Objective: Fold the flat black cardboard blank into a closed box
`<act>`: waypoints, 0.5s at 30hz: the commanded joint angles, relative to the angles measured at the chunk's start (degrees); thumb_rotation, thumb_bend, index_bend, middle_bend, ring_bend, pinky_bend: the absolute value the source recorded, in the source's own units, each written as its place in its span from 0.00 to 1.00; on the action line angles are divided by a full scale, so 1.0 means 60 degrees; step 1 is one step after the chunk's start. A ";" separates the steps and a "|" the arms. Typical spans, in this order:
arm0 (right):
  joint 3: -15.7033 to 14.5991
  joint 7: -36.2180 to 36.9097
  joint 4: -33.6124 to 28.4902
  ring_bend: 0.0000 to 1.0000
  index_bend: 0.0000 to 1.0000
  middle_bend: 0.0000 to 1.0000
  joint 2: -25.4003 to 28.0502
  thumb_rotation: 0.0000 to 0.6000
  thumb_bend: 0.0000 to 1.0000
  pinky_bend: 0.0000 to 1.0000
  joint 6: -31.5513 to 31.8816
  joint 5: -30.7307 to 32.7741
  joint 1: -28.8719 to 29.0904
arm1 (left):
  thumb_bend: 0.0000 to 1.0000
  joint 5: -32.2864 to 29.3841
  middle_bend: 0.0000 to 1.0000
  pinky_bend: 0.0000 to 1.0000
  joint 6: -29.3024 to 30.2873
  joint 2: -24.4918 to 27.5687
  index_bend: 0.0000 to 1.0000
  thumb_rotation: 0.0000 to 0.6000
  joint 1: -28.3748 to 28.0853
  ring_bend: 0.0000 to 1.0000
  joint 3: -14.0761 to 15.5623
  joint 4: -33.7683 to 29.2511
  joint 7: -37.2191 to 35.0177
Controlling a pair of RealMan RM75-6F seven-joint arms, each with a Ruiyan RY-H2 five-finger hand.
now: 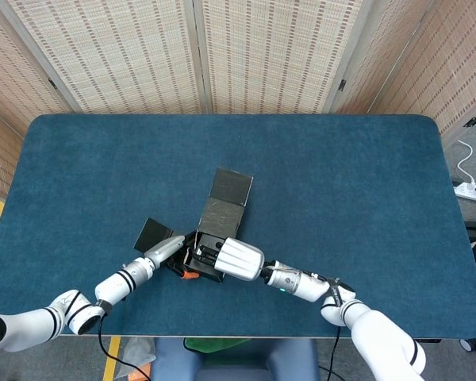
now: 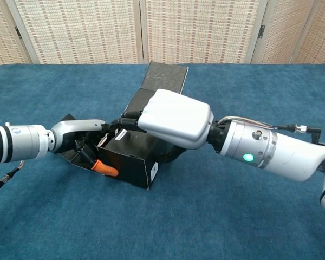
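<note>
The black cardboard box (image 1: pixel 212 240) (image 2: pixel 131 165) stands half-formed near the table's front edge, top open. Its lid flap (image 1: pixel 231 186) (image 2: pixel 166 76) stretches away toward the far side. A side flap (image 1: pixel 151 232) (image 2: pixel 68 120) lies flat to the left. My right hand (image 1: pixel 238 259) (image 2: pixel 175 117) covers the box from the right; its dark fingers (image 2: pixel 124 122) hook over the top rim while the rest reaches underneath. My left hand (image 1: pixel 171 249) (image 2: pixel 78 136) holds the box's left corner, an orange fingertip (image 2: pixel 106 169) pressed on the front wall. The box's inside is mostly hidden.
The blue cloth table (image 1: pixel 341 182) (image 2: pixel 54 216) spreads widely around the box. Folding screens (image 1: pixel 198 55) stand behind it. A power strip with a cable (image 1: pixel 472 190) lies on the floor at the right.
</note>
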 commanded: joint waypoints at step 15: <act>-0.0132 -0.0123 -0.0266 0.74 0.47 0.44 0.0122 1.00 0.19 1.00 -0.0284 0.0088 0.0103 | 0.23 0.0051 0.21 0.85 -0.0025 0.0013 0.12 1.00 0.0085 0.59 -0.0034 -0.0033 -0.0010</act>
